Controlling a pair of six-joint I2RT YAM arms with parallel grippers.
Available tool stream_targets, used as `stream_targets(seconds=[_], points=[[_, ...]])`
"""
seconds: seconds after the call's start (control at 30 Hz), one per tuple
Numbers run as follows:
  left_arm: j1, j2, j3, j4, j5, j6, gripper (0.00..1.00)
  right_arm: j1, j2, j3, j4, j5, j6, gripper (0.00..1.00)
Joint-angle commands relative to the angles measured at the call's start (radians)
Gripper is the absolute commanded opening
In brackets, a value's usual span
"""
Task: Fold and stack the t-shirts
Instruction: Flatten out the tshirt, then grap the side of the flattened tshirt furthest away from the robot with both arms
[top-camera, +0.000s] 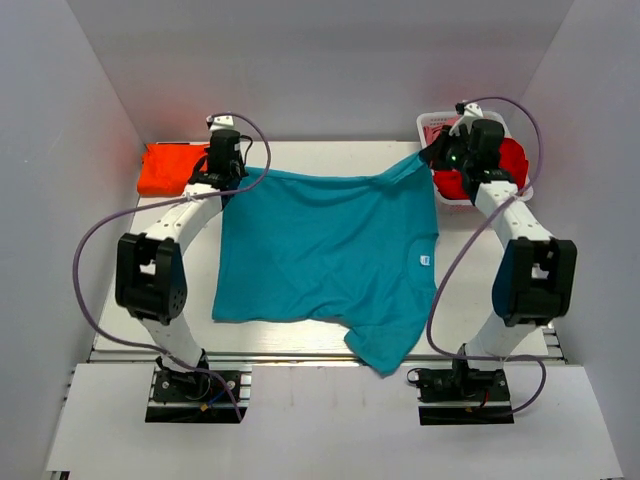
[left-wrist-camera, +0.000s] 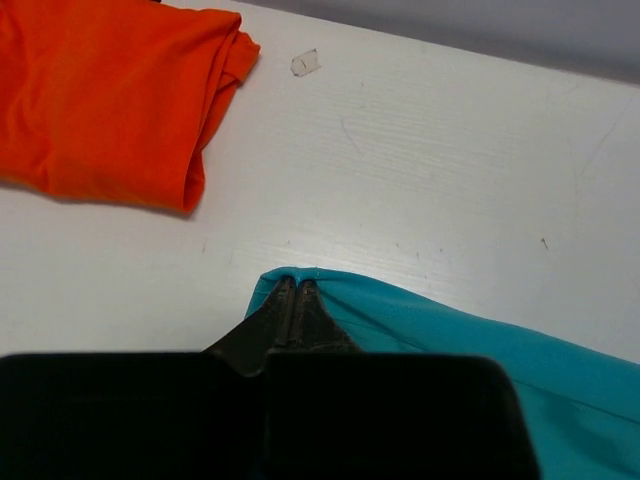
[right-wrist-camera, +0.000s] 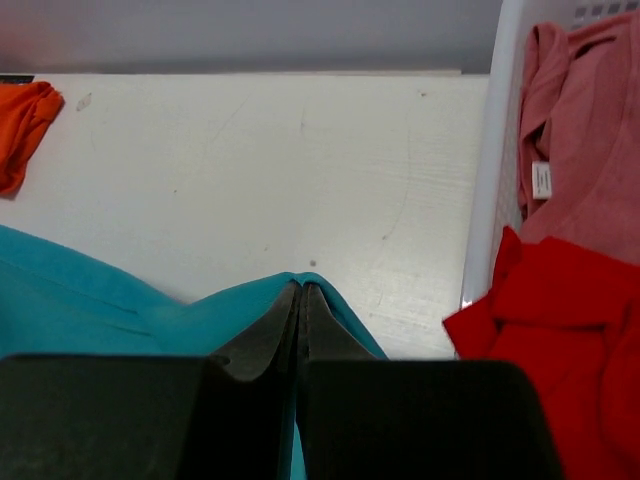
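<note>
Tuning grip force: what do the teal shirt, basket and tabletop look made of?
Teal shirt: soft matte cloth, probably knit; lies limp, wrinkled. Basket: likely rigid white plastic, smooth wall. Tabletop: white matte board, maybe laminate; faint grain, scratches.

Table (top-camera: 320, 158) with teal t-shirt (top-camera: 330, 245), orange t-shirt (top-camera: 165, 168)

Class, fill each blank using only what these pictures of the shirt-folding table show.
1. The spread-out t-shirt gripped by both arms' jaws is ___.
2. The folded t-shirt at the far left is ___.
3. The red t-shirt and pink t-shirt sit in a white ___.
Missing words: teal; orange; basket.
</note>
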Motion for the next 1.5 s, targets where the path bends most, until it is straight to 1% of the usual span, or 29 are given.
stream_targets(seconds=[0.0, 0.1, 0.13, 0.2, 0.3, 0.4, 0.53, 0.6, 0.7, 0.77, 0.8, 0.83, 0.87, 0.9, 0.93, 1.03, 1.2, 1.33, 1.47], points=[[0.048, 0.088, 0.1, 0.028, 0.087, 0.026, 0.0, 0.009, 0.072, 0.148, -0.033, 0.011, -0.046, 0.0], [0.078, 0.209, 0.219, 0.028, 0.165, 0.035, 0.0, 0.02, 0.179, 0.24, -0.06, 0.041, -0.072, 0.0], [0.079, 0.239, 0.245, 0.015, 0.165, 0.035, 0.0, 0.026, 0.198, 0.258, -0.06, 0.052, -0.073, 0.0], [0.105, 0.314, 0.311, 0.004, 0.194, 0.045, 0.0, 0.029, 0.262, 0.336, -0.115, 0.074, -0.089, 0.0], [0.126, 0.367, 0.362, -0.008, 0.26, 0.045, 0.0, 0.041, 0.331, 0.433, -0.177, 0.103, -0.113, 0.0], [0.135, 0.379, 0.361, 0.025, 0.3, 0.054, 0.0, 0.058, 0.362, 0.465, -0.189, 0.121, -0.119, 0.0], [0.145, 0.379, 0.35, 0.047, 0.352, 0.063, 0.0, 0.067, 0.359, 0.467, -0.201, 0.146, -0.123, 0.0], [0.145, 0.367, 0.325, 0.047, 0.352, 0.063, 0.0, 0.069, 0.345, 0.459, -0.209, 0.163, -0.127, 0.0], [0.145, 0.303, 0.263, 0.036, 0.352, 0.063, 0.0, 0.072, 0.309, 0.427, -0.229, 0.192, -0.129, 0.0], [0.145, 0.258, 0.178, 0.047, 0.352, 0.063, 0.0, 0.066, 0.287, 0.375, -0.241, 0.216, -0.119, 0.0], [0.145, 0.232, 0.145, 0.056, 0.352, 0.063, 0.0, 0.066, 0.238, 0.357, -0.238, 0.225, -0.112, 0.0], [0.145, 0.183, 0.112, 0.065, 0.361, 0.063, 0.0, 0.066, 0.221, 0.296, -0.235, 0.23, -0.11, 0.0], [0.145, 0.16, 0.053, 0.074, 0.362, 0.063, 0.0, 0.064, 0.186, 0.277, -0.238, 0.23, -0.098, 0.0], [0.145, 0.142, 0.026, 0.084, 0.362, 0.063, 0.0, 0.066, 0.154, 0.26, -0.244, 0.226, -0.092, 0.0], [0.145, 0.108, -0.013, 0.084, 0.362, 0.054, 0.0, 0.066, 0.128, 0.207, -0.248, 0.222, -0.083, 0.0], [0.145, 0.07, -0.081, 0.084, 0.377, 0.043, 0.0, 0.067, 0.063, 0.128, -0.263, 0.193, -0.054, 0.0], [0.145, 0.037, -0.129, 0.073, 0.391, 0.034, 0.0, 0.069, -0.01, 0.013, -0.284, 0.158, -0.027, 0.0], [0.145, 0.017, -0.153, 0.053, 0.391, 0.025, 0.0, 0.069, -0.041, -0.055, -0.315, 0.183, -0.008, 0.0], [0.145, -0.003, -0.204, 0.044, 0.391, 0.005, 0.0, 0.069, -0.075, -0.188, -0.278, 0.17, 0.046, 0.0]])
